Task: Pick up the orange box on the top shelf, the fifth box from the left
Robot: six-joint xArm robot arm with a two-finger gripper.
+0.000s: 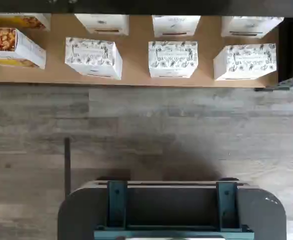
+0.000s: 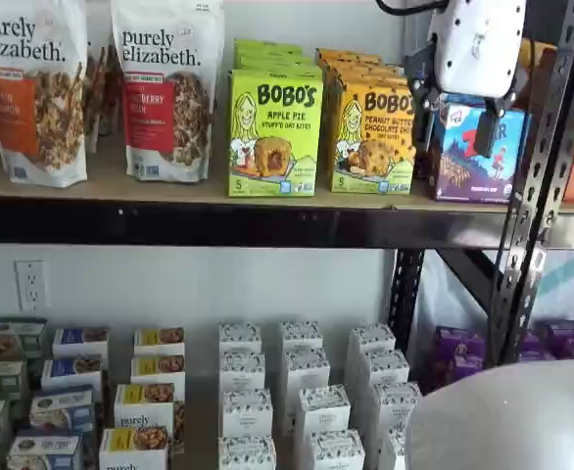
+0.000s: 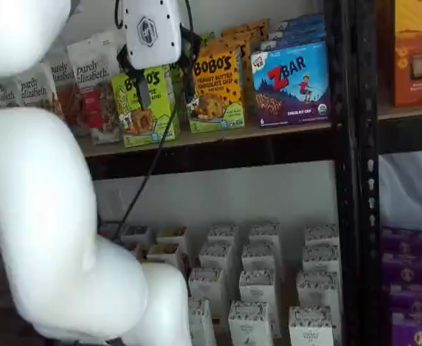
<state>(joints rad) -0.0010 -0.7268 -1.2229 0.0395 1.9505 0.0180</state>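
**Ana:** Wrist view gives only the low board: white patterned boxes point(image 1: 173, 59) in rows on tan wood, and grey plank floor point(image 1: 146, 130) in front of it. A dark mount with teal brackets point(image 1: 172, 210) fills the near edge.

**Ben:** Where's the orange box?

**Ana:** In both shelf views the orange box point(image 2: 372, 137) stands upright at the front of the top shelf point(image 2: 199, 221), heading a row of its twins. The lime-green Apple Pie box point(image 2: 274, 133) is just beside it on one side, the blue Z Bar box point(image 3: 292, 84) on the other.

**Ben:** And the gripper?

**Ana:** The gripper point(image 2: 458, 119) hangs between camera and shelf, its white body overlapping the Z Bar box in a shelf view. Black fingers point(image 2: 488, 132) stand spread apart, nothing between them (its cable loops off the top edge). It touches no box.

**Ben:** Anything else?

**Ana:** Purely Elizabeth bags point(image 2: 32, 93) further along the same shelf.
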